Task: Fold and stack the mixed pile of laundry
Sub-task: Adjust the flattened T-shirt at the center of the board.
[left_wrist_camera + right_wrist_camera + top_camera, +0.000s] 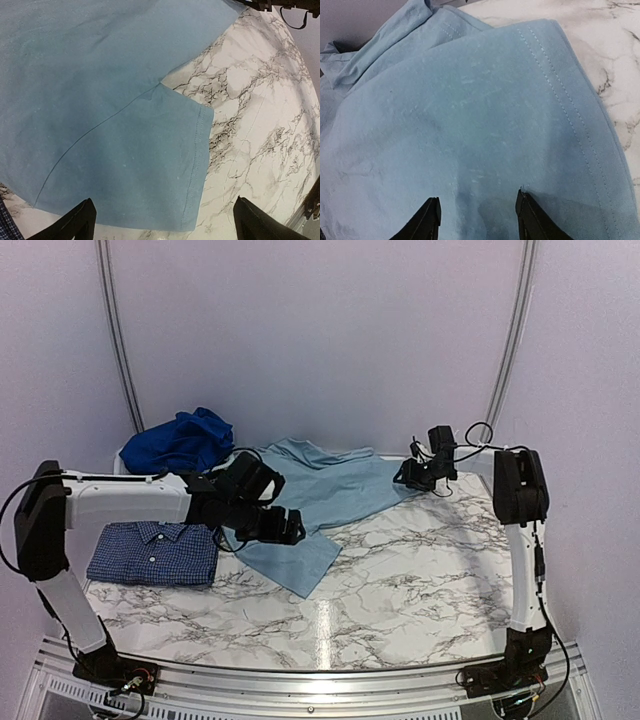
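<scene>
A pale blue cloth T-shirt [320, 495] lies on a marbled counter [420, 570]. The left hand [165, 217] hovers released above it. Whether the right hand [477, 210] grasps it is unclear.

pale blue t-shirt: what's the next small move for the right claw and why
Probably open the right claw wider over the pale blue T-shirt: its jaws stand only half apart right above the fabric near the stitched hem, while the left claw hangs wide open over the sleeve.

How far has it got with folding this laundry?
The navy check shirt already lies folded. The pale blue T-shirt is spread flat, with the open left gripper over a sleeve and the right gripper over its right side. The royal blue clothes wait crumpled.
</scene>
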`<control>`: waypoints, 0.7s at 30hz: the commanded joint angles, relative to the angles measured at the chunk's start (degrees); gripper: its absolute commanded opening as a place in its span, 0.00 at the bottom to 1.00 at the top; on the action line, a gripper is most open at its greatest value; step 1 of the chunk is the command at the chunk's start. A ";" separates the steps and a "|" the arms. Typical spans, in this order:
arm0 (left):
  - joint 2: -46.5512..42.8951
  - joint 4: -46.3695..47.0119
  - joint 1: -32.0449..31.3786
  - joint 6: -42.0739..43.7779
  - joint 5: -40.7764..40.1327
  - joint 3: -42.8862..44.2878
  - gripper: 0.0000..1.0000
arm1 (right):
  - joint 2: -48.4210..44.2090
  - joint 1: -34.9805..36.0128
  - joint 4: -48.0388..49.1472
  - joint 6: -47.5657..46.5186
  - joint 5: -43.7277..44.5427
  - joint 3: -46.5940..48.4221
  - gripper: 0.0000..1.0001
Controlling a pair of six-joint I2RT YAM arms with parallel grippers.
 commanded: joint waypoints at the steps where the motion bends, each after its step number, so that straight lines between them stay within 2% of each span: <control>1: 6.31 -2.73 -2.55 1.47 -3.33 4.69 0.99 | -3.22 -0.69 -2.18 -0.31 3.73 -8.87 0.52; 5: 12.82 -5.18 -3.98 0.81 -5.07 8.20 0.99 | -8.90 -1.58 -1.19 0.46 4.35 -18.72 0.52; 10: 16.41 -7.59 -6.13 0.19 -5.56 6.64 0.99 | -16.47 -3.88 1.08 1.40 4.75 -33.57 0.51; 15: 11.39 -8.19 -9.99 -0.69 -2.80 -3.30 0.86 | -26.04 -6.39 3.08 3.14 3.14 -47.72 0.51; 19: 1.59 -8.72 -11.82 -4.17 -0.70 -15.79 0.73 | -37.69 -6.41 3.34 6.93 2.57 -59.24 0.53; 21: -3.04 -9.64 -11.86 -6.26 -0.76 -22.17 0.69 | -44.60 -6.37 3.07 9.29 1.83 -65.25 0.53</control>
